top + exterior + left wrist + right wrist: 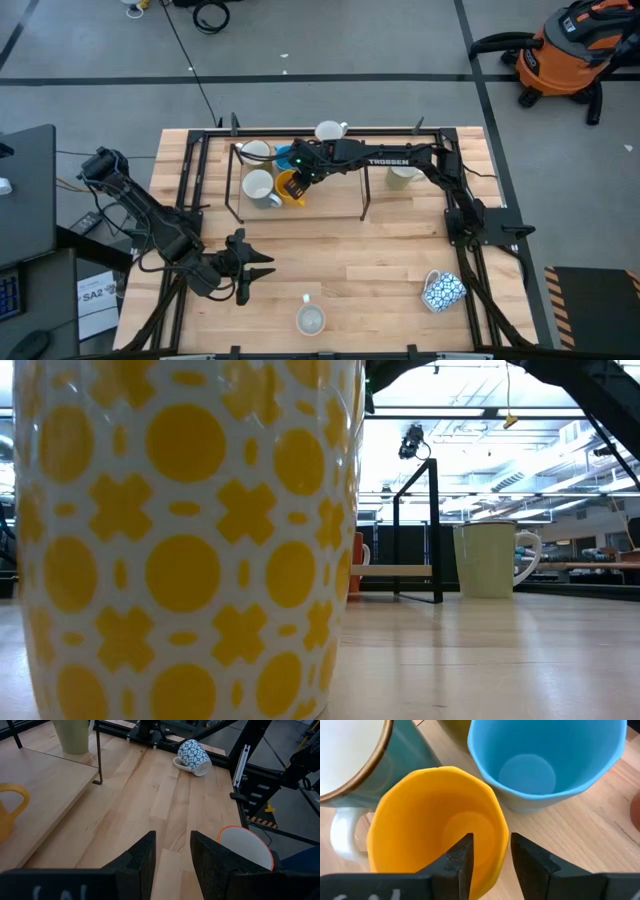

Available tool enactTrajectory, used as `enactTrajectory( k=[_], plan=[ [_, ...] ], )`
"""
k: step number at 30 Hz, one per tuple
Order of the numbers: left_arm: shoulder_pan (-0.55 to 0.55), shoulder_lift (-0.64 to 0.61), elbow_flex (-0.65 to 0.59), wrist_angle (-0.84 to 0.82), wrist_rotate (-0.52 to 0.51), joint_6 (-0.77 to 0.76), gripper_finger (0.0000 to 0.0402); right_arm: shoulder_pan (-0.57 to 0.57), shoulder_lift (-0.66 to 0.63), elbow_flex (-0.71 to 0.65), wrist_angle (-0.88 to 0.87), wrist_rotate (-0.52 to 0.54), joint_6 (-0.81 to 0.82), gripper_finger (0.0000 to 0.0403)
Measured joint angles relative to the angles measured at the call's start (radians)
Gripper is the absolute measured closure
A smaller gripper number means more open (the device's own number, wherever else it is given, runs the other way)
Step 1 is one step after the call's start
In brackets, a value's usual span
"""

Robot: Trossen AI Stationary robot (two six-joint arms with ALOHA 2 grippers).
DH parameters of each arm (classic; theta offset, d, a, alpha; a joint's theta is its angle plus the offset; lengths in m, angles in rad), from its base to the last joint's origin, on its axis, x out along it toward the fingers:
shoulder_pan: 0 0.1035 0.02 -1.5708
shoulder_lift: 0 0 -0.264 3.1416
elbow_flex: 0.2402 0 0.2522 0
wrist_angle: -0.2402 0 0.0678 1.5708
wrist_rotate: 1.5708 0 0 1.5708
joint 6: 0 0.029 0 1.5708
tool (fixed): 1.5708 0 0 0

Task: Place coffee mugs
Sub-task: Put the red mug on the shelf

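Straddling the rim of the orange-yellow mug [437, 827], the right pincer [490, 862] has its two dark fingers a little apart, one inside the cup and one outside the wall; whether they press the wall or stand clear of it cannot be told. This mug stands upright on the low wooden shelf [330, 205] under the black frame at the far side of the bench [350, 260]. Just beyond the pincer, touching or nearly touching the yellow mug, is a light blue mug [547, 762], also upright. To the other side sits a teal mug with a white inside and brown rim [350, 757], its white handle beside the yellow one. In the high view more mugs surround the right pincer [297, 178]: a white one [258, 186] close by on the shelf, another [254, 151] behind it, a cream one [329, 130] at the frame's far edge, and a pale green mug [403, 176] farther along the arm.

The left pincer [262, 268] waits well above the near part of the bench, fingers apart and holding nothing. Ahead of it stands a white mug with an orange rim [246, 847], and well beyond lies the blue-and-white patterned mug [193, 756] on its side. A yellow-patterned white mug [185, 540] fills the low view.
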Motion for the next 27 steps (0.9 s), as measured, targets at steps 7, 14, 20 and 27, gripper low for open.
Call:
enactTrajectory(
  k=[7,14,20,27],
  plan=[
    [0.0,0.0,0.0,0.0,0.0,0.0,0.0274,-0.002,-0.076,0.0,-0.043,0.0,-0.085,0.0268],
    [0.0,0.0,0.0,0.0,0.0,0.001,0.0274,-0.031,-0.184,0.0,-0.087,0.009,-0.288,0.0268],
    [0.0,0.0,0.0,0.0,0.0,-0.005,0.0274,-0.102,-0.215,0.0,-0.085,0.016,-0.469,0.0268],
    [0.0,0.0,0.0,0.0,0.0,-0.014,0.0274,-0.199,-0.198,-0.006,-0.102,0.006,-0.584,0.0268]
  ],
)
